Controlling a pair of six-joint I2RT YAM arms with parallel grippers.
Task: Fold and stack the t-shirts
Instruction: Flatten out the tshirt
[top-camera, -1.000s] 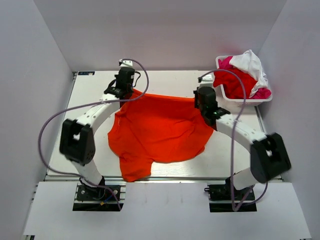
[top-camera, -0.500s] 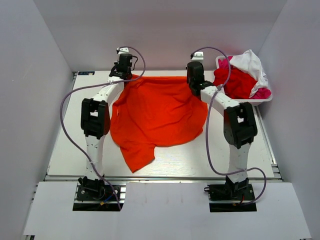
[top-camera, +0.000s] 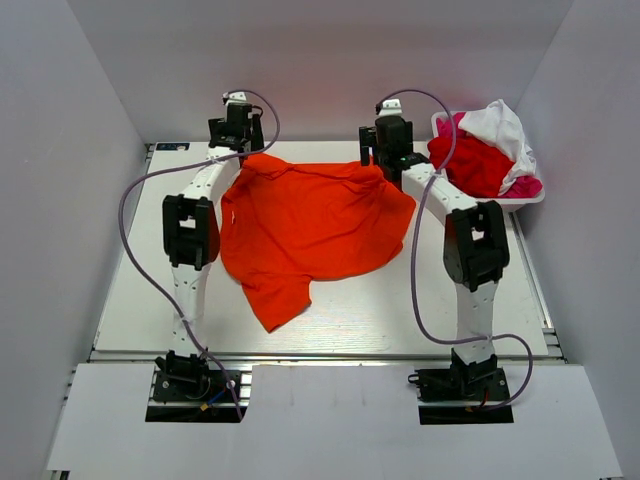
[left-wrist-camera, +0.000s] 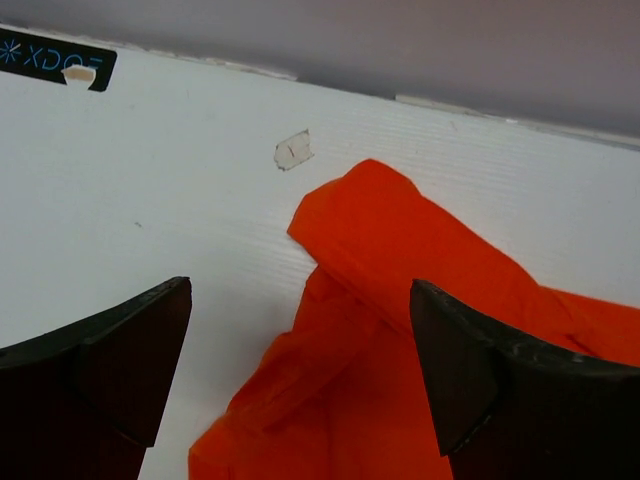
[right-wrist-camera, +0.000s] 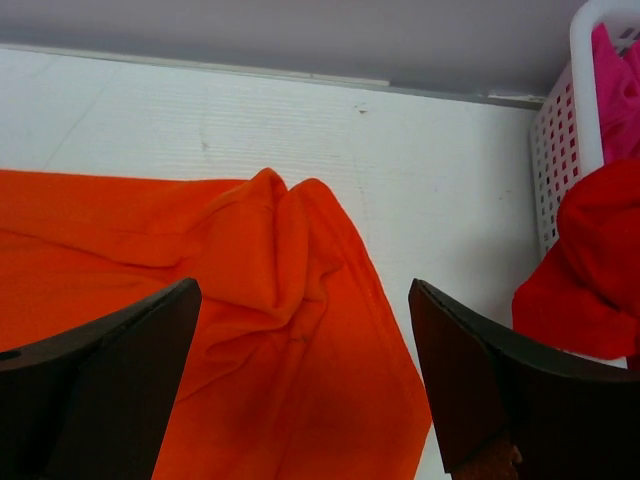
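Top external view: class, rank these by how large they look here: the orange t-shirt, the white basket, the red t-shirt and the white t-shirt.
1. orange t-shirt, spread out.
2. white basket.
3. red t-shirt and white t-shirt: both bunched and partly hidden in the basket, too alike to rank.

four t-shirts (top-camera: 320, 220), one basket (top-camera: 523, 182), two arms (top-camera: 190, 235)

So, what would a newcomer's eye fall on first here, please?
The bright orange t-shirt spread over the middle of the white table stands out first, with the left gripper and right gripper open at its far corners. At the far right, a white basket holds red, pink and white t-shirts.
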